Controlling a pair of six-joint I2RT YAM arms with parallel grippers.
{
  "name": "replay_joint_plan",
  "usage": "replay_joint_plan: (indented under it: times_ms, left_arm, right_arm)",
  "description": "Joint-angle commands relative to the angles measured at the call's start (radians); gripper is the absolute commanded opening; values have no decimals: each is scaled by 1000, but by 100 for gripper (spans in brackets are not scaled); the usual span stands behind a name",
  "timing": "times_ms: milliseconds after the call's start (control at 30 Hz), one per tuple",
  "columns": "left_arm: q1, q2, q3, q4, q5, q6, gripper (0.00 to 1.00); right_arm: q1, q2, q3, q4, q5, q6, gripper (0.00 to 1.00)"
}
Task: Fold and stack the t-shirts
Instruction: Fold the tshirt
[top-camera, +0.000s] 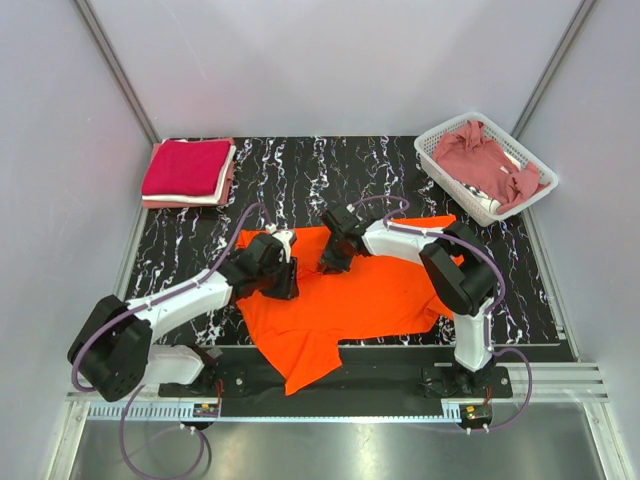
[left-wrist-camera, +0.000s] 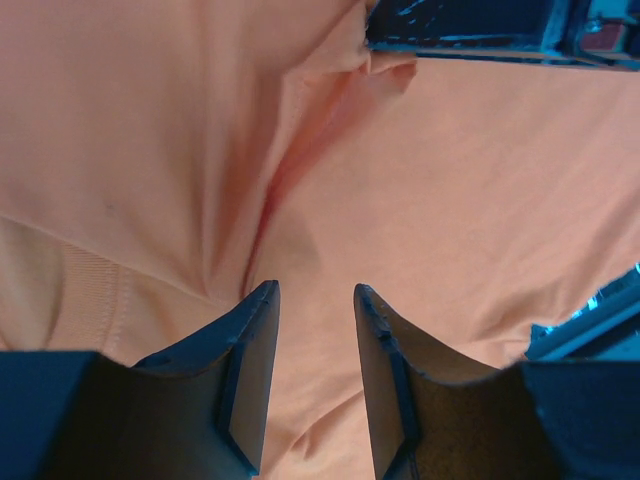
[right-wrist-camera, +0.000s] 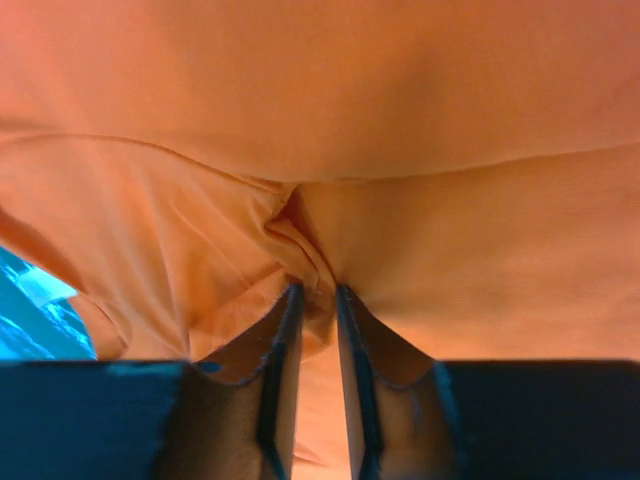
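Right jaws pinched bunched orange t-shirt (top-camera: 370, 295), likely to fold it; left jaws stood apart, seemingly pinning cloth.

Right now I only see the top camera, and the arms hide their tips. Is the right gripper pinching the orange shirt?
Observer: Yes. The right wrist view shows the right gripper nipping a bunched fold of the orange shirt between nearly closed jaws.
Operator: What about the left one?
Observer: The left wrist view shows the left gripper with its jaws apart. Only flat cloth shows through the gap, and a crease runs up to one tip.
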Motion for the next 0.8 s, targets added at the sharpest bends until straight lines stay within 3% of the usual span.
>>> replay_joint_plan:
  times_ms: [0, 133, 267, 767]
  left_arm:
    - [-15, -34, 21, 9, 80, 26, 41]
    - [-13, -100, 20, -34, 25, 23, 41]
    - [8, -132, 59, -125, -157, -73, 43]
    - [50, -24, 40, -99, -201, -161, 43]
  right_arm:
    - [11, -88, -52, -10, 38, -62, 25]
    - [10, -137, -75, -15, 67, -76, 24]
    - [11, -145, -63, -15, 51, -55, 27]
    - [34, -56, -8, -13, 31, -24, 31]
